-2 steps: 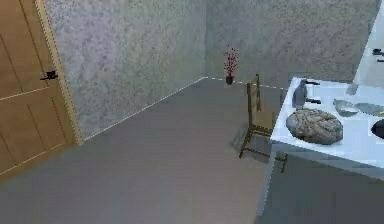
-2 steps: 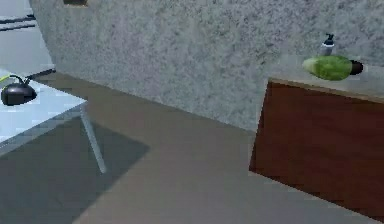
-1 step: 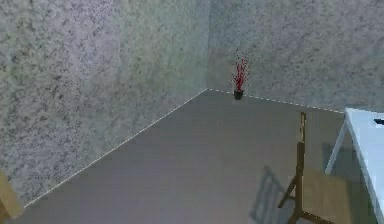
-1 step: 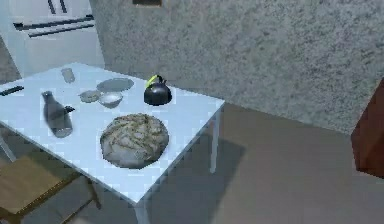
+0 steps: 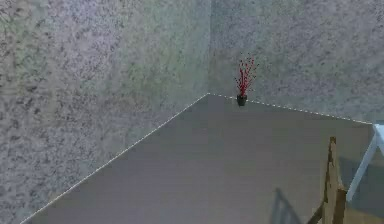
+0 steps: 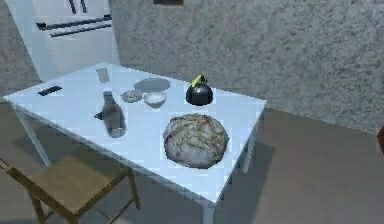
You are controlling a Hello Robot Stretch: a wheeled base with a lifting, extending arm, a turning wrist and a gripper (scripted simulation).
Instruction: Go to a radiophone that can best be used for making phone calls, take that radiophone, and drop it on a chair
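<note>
A small flat dark object [image 6: 47,91], possibly the radiophone, lies near the far left end of a white table [image 6: 70,112] in the arm side view. A wooden chair [image 6: 75,180] stands at the table's near left side, its seat bare. The same kind of wooden chair [image 5: 331,188] rises at the forward view's lower right, beside a white table leg [image 5: 364,165].
On the table stand a glass bottle [image 6: 112,113], a round loaf [image 6: 196,138], a dark kettle [image 6: 199,92], a bowl [image 6: 154,99], a plate [image 6: 152,84] and a cup [image 6: 103,75]. A white fridge [image 6: 75,30] stands behind. A red-leaved potted plant [image 5: 243,80] sits in the room's corner across open floor.
</note>
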